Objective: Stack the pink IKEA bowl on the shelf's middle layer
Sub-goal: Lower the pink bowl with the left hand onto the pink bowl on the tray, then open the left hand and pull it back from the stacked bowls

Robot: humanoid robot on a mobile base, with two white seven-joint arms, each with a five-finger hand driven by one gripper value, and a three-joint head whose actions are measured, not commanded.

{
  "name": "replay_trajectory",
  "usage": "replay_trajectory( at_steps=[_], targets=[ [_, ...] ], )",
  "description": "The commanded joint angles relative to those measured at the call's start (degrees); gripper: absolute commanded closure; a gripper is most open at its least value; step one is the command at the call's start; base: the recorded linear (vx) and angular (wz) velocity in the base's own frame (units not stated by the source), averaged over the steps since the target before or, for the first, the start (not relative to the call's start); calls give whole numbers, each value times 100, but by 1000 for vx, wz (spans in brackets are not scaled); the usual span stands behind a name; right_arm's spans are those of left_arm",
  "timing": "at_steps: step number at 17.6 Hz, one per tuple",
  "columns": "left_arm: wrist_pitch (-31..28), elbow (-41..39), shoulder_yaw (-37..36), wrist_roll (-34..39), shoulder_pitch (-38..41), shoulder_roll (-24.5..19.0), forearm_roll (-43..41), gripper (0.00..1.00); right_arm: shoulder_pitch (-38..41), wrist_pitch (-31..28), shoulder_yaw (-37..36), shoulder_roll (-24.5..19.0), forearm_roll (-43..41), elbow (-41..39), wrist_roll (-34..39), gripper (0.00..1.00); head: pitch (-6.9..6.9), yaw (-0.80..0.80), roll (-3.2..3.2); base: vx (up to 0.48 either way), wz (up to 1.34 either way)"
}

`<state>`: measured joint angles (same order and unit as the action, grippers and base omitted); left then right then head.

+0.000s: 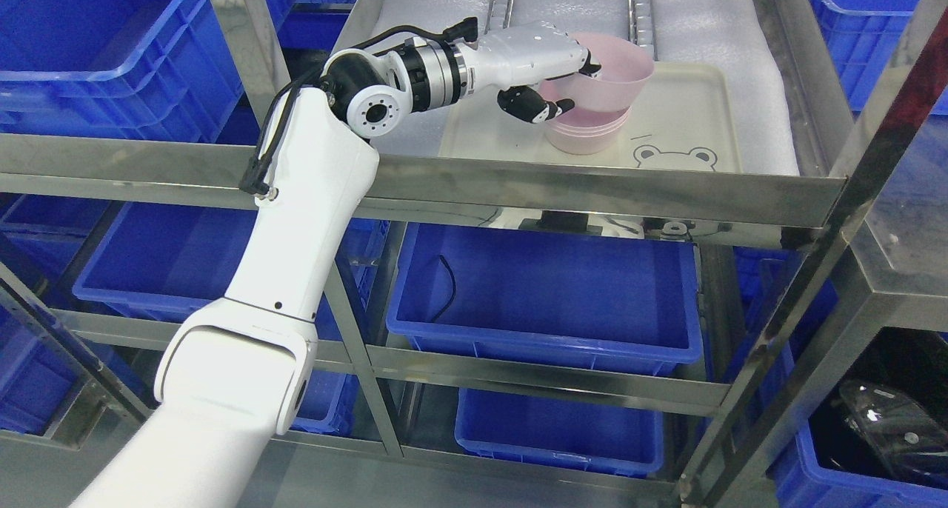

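A translucent pink bowl (618,75) sits tilted in the top of a stack of pink bowls (585,134). The stack rests on a cream tray (689,115) with a bear face, on the steel shelf's middle layer. My left hand (570,86) reaches in from the lower left and is shut on the upper bowl's near rim, fingers inside and thumb outside. My right arm does not show.
The steel shelf rail (592,189) runs across in front of the tray. Blue plastic bins (548,293) fill the layers below and the neighbouring racks. White foam padding (703,19) lines the shelf behind the tray. A slanted steel post (852,197) stands at right.
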<state>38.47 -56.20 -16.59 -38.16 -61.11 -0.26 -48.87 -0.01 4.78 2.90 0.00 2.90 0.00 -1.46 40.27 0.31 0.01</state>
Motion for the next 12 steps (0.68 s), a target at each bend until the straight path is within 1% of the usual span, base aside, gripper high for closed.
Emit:
replay_trajectory(
  at_steps=[1,4,6,7,12],
  targets=[
    [-112,-251,-2,-25,29,-281,-26,94,124,-4,0,100,0,-100,-3,0,0,0,0,3,42],
    [-120,-198,7,-25,56,-220,-26,91,124,-4,0,100,0,-100,-3,0,0,0,0,1,14],
    [-121,-24,-2,1,3,-141,-26,89,124,-4,0,100,0,-100,-3,0,0,0,0,0,0],
    [-121,73,-19,2,3,-74,-26,87,124,-4,0,100,0,-100,-3,0,0,0,0,0,0],
    [-121,136,-81,10,12,-74,-43,77,124,-4,0,100,0,-100,-3,0,0,0,0,0,0]
  ],
)
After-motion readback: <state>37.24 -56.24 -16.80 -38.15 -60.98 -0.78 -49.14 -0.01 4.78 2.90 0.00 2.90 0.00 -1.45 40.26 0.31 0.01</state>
